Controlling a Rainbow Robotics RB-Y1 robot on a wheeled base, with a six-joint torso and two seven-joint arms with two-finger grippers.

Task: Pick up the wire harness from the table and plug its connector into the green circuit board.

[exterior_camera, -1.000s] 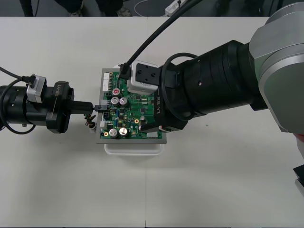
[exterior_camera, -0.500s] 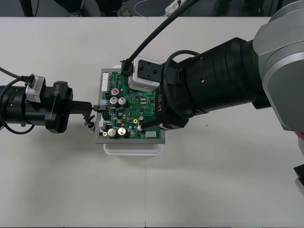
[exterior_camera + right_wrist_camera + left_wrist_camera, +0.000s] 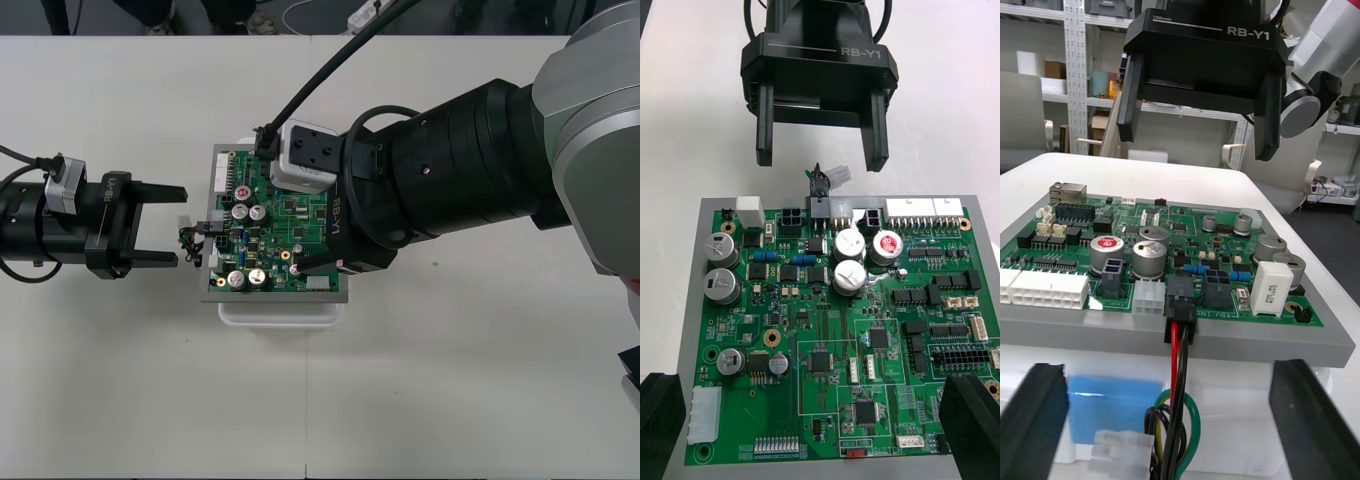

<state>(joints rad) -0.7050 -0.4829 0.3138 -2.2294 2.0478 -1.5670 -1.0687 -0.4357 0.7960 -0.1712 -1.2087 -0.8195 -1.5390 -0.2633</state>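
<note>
Harness plug (image 3: pixel 1180 289) sits in board (image 3: pixel 285 225); left pincer (image 3: pixel 180 224) has opened and withdrawn.

Plug (image 3: pixel 818 205) in board (image 3: pixel 835 337); left end effector (image 3: pixel 821 163) spread, not touching.

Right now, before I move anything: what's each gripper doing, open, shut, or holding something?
Left gripper: jaws open, holding nothing, beside the green circuit board.
Right gripper: jaws open, empty, above the board.
</note>
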